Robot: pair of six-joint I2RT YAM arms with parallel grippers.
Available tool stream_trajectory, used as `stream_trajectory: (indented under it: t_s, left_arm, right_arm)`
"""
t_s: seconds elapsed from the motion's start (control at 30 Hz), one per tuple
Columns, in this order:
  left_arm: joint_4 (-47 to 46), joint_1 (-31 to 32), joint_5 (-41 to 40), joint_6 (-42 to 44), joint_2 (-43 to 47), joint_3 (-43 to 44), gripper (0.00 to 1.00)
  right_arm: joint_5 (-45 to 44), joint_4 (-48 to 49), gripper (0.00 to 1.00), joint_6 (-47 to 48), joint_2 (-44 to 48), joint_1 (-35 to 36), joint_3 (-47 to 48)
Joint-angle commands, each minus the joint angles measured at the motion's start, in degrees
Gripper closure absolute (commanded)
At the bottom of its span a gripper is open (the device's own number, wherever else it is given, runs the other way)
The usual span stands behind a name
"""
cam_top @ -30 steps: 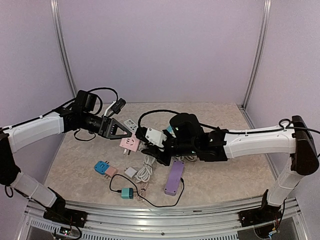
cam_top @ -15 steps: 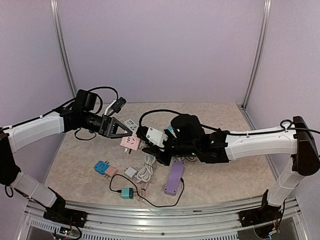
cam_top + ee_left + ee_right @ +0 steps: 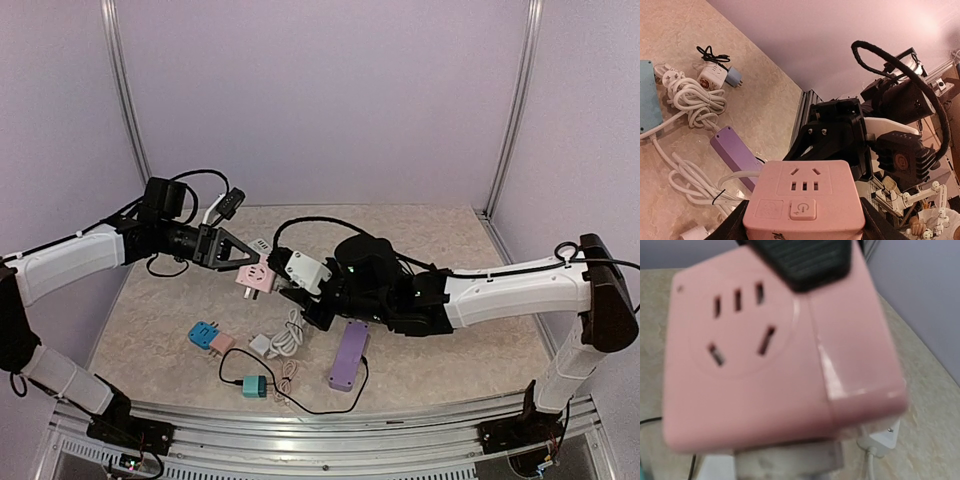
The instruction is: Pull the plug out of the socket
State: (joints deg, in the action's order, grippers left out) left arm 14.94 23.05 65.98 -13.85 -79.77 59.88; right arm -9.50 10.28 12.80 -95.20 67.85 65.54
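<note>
The socket is a pink cube [image 3: 254, 278] held above the table, mid-left in the top view. My left gripper [image 3: 238, 265] is shut on its two sides; in the left wrist view the cube [image 3: 805, 200] fills the bottom, with a black finger [image 3: 732, 227] at each lower corner. My right gripper [image 3: 288, 287] comes in from the right, its jaws nearly together. The right wrist view shows the pink socket [image 3: 770, 355] very close and a blurred whitish plug [image 3: 790, 460] seated against its lower face, where the right jaws grip. In the top view the plug is partly hidden.
On the table below lie a purple power strip [image 3: 348, 355], a coiled white cable [image 3: 290, 335], a white charger [image 3: 261, 345], a blue adapter [image 3: 203, 333], a small pink adapter [image 3: 222, 343] and a teal one [image 3: 254, 386] on a black cord. A metal rail runs along the near edge.
Both grippers and the pink socket have shifted a little up together. The plug still sits against the socket.
</note>
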Motion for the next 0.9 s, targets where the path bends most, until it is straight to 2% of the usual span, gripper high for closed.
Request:
stream_trajectory:
  t_s: [0.0,0.3,0.53,0.73,0.87]
  left_arm:
    - [-3.2,-2.5,-2.7,-0.2,1.6,-0.7,1.0]
    - [-1.8,-1.7,1.8,0.5,0.1,-0.2,1.0]
    - [8.6,1.3,2.1,8.4,-1.4,3.8,1.0]
    - [11.0,2.1,3.4,10.6,-1.3,4.6,1.0]
    - [11.5,1.9,3.2,10.9,-1.0,4.8,1.0]
  right_arm:
    - [-2.9,2.7,1.0,-2.8,-0.6,0.7,1.7]
    - [4.3,0.9,1.0,-3.1,0.6,0.2,2.2]
    - [18.0,-0.1,1.0,-2.9,2.4,-1.6,1.8]
    - [28.2,-3.3,1.0,-3.0,2.6,-3.9,3.1]
    - [29.1,-3.9,1.0,-3.4,2.6,-4.4,3.0]
